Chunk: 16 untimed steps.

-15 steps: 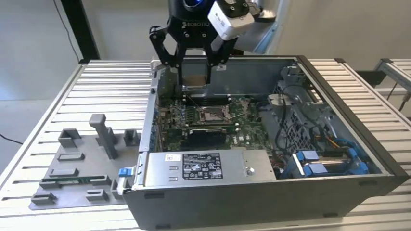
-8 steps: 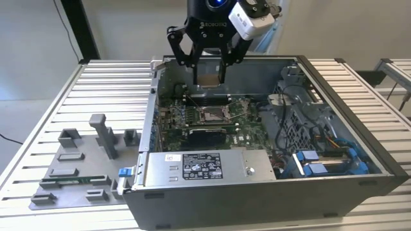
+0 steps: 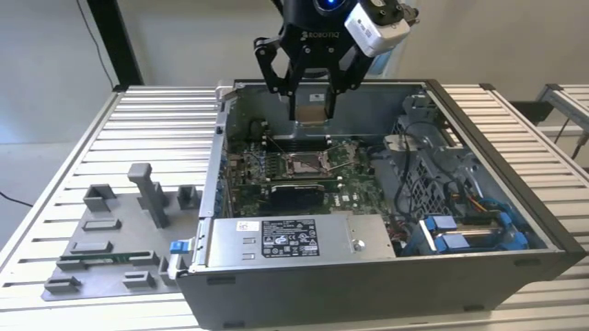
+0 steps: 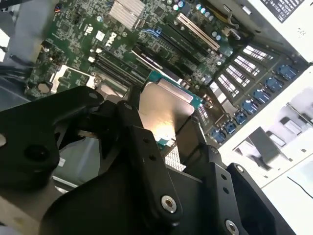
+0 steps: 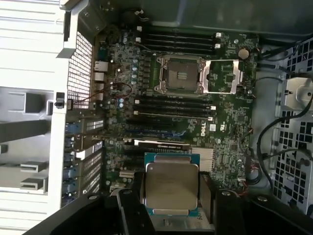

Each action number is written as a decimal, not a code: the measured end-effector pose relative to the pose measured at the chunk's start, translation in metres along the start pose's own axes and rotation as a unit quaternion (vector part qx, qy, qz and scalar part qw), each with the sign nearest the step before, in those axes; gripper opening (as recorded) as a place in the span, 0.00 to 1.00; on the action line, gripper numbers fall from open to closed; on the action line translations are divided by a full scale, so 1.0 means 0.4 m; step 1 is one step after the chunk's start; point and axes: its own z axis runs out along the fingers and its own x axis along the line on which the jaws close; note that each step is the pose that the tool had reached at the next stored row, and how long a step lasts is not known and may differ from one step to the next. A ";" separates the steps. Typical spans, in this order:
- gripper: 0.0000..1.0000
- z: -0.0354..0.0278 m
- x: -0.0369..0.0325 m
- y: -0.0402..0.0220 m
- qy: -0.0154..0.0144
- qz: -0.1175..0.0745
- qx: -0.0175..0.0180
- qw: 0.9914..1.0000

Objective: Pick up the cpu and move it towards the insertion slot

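My black gripper [image 3: 311, 110] hangs above the far side of the open computer case, shut on the cpu [image 3: 312, 112]. In both wrist views the cpu [image 5: 171, 188] [image 4: 164, 110] is a flat silver-topped square with a thin green-tan rim, clamped between the fingers [image 5: 206, 196]. The insertion slot [image 3: 305, 163] is a square socket with a shiny metal frame in the middle of the green motherboard, in front of and below the held chip in the exterior view. In the first wrist view the insertion slot [image 5: 179, 74] lies open, its frame flap [image 5: 222, 77] folded to one side.
The grey case wall [image 3: 221, 158] rises on the exterior view's left, the drive bay with blue clips [image 3: 460, 231] on its right. A power supply [image 3: 294, 240] sits at the case front. Outside, a grey fixture plate [image 3: 120, 234] with upright blocks lies on the slatted table.
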 end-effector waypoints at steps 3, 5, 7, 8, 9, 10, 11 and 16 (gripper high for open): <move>0.00 0.000 -0.004 0.001 0.000 0.000 0.000 1.000; 0.00 0.000 -0.005 0.001 0.000 0.000 0.000 1.000; 0.00 0.000 -0.005 0.001 0.000 0.000 0.000 1.000; 0.00 0.000 -0.005 0.001 0.000 0.000 0.000 1.000; 0.00 0.000 -0.005 0.001 0.000 0.000 0.000 1.000; 0.00 0.000 -0.005 0.001 0.000 0.000 0.000 1.000; 0.00 0.000 -0.006 0.003 0.000 0.000 0.000 1.000; 0.00 0.001 -0.013 0.038 0.000 0.000 0.000 1.000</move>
